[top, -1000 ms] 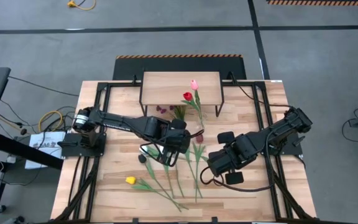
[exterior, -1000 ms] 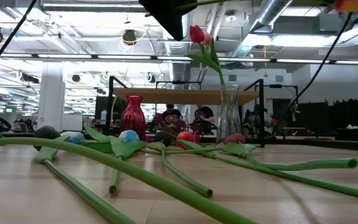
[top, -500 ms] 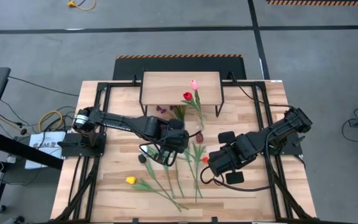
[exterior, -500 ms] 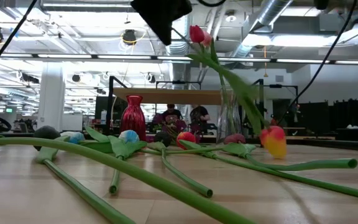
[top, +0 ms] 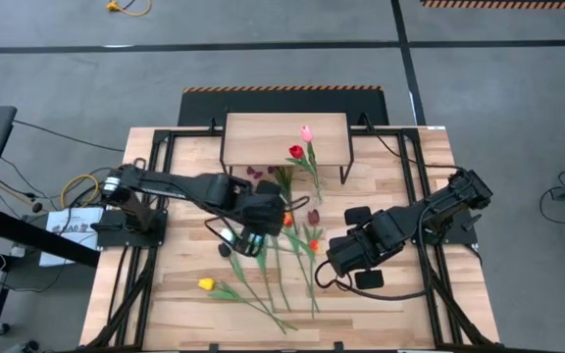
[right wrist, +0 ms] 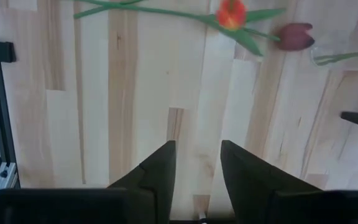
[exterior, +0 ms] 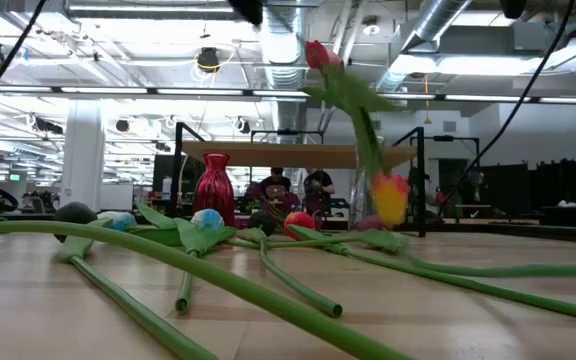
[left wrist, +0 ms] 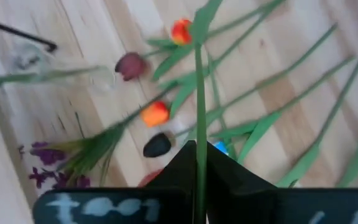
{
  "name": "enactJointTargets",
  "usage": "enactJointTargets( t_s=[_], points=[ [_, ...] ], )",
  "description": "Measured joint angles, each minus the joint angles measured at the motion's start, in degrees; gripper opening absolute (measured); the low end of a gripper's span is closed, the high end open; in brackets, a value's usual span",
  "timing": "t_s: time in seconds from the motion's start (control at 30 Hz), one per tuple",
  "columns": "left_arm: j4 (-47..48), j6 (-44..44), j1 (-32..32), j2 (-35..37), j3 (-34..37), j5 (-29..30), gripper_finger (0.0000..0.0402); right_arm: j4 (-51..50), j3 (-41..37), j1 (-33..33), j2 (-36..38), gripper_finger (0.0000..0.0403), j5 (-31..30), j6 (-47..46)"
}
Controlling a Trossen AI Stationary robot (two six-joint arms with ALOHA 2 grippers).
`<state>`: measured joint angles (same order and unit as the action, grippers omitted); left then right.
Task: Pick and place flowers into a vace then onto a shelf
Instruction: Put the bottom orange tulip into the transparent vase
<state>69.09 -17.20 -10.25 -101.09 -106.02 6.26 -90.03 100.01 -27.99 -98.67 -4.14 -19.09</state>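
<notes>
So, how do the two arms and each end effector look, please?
Both arms, left arm and right arm, are dark, jointed and boxy, with black cables alongside. The right end effector has two flat, tapering black fingers. The left end effector carries a dark plate with blurred pale marking.

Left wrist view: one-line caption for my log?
Left gripper shut on a green stem, its orange tulip above loose flowers on the table.

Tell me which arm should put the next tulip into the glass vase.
Left. The left gripper is already shut on an orange tulip, gripping its green stem, close to the glass vase. The right gripper is open and empty over bare table.
</notes>
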Motion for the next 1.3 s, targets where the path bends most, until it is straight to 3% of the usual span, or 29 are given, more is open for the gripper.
enactJointTargets(
  t_s=[0.47,0.57,0.83,0.97,1.07,1.23,1.3],
  points=[
    [3.48,-0.09,4.31,16.68,-0.02,-10.64,0.0,0.02,-0.02,0.0,0.0,0.0119,1.25,-2.85],
    [2.25,0.61,5.52,20.62,-0.04,-13.1,0.0,0.03,-0.02,0.0,0.0,0.0118,0.7,-6.67],
    [-6.56,3.31,7.95,29.22,-0.04,-13.11,0.0,1.98,-0.05,-2.43,0.0,0.0107,-1.2,-21.49],
    [-11.94,4.27,8.4,32.1,-0.04,-10.77,0.0,11.29,-0.06,-4.74,0.0,0.0102,-5.85,-24.94],
    [-16.33,4.49,8.45,33.72,-0.04,-8.0,0.0,20.7,-0.05,-5.59,0.0,0.0101,-13.75,-24.14],
    [-22.92,4.72,8.45,34.17,-0.05,-4.12,0.0,36.03,-0.04,-2.55,0.0,0.0101,-29.32,-15.3],
    [-25.31,4.73,8.47,34.02,-0.04,-3.44,0.0,42.53,-0.04,-0.34,0.0,0.0101,-32.9,-10.23]
  ],
)
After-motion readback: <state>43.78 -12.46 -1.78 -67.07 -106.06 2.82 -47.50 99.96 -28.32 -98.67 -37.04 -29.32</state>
